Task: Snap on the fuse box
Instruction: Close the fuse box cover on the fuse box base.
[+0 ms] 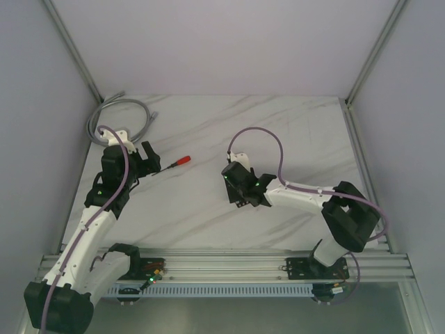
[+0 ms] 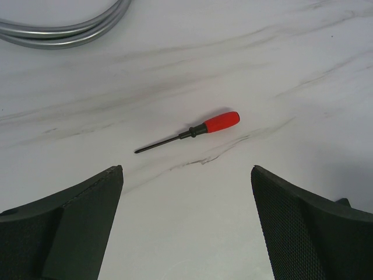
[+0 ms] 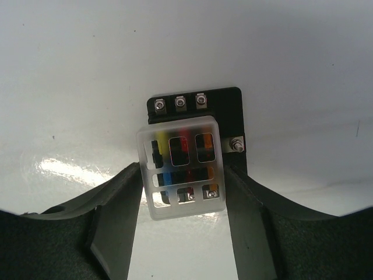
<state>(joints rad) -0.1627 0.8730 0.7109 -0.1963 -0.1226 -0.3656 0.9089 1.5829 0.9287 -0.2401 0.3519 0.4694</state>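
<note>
In the right wrist view the black fuse box (image 3: 230, 111) lies flat on the white table, with coloured fuses and small screws showing. A small clear square cover (image 3: 182, 169) sits over it, shifted toward the near left and slightly skewed. My right gripper (image 3: 182, 181) is shut on the cover's two sides. I cannot tell whether the cover touches the box. In the top view the right gripper (image 1: 238, 195) points down at mid-table and hides the box. My left gripper (image 1: 149, 161) is open and empty, its fingers (image 2: 87, 198) wide apart above bare table.
A red-handled screwdriver (image 2: 198, 129) lies just beyond the left gripper, and it also shows in the top view (image 1: 177, 163). A coiled grey cable (image 1: 118, 111) lies at the back left corner. Walls and metal posts enclose the table.
</note>
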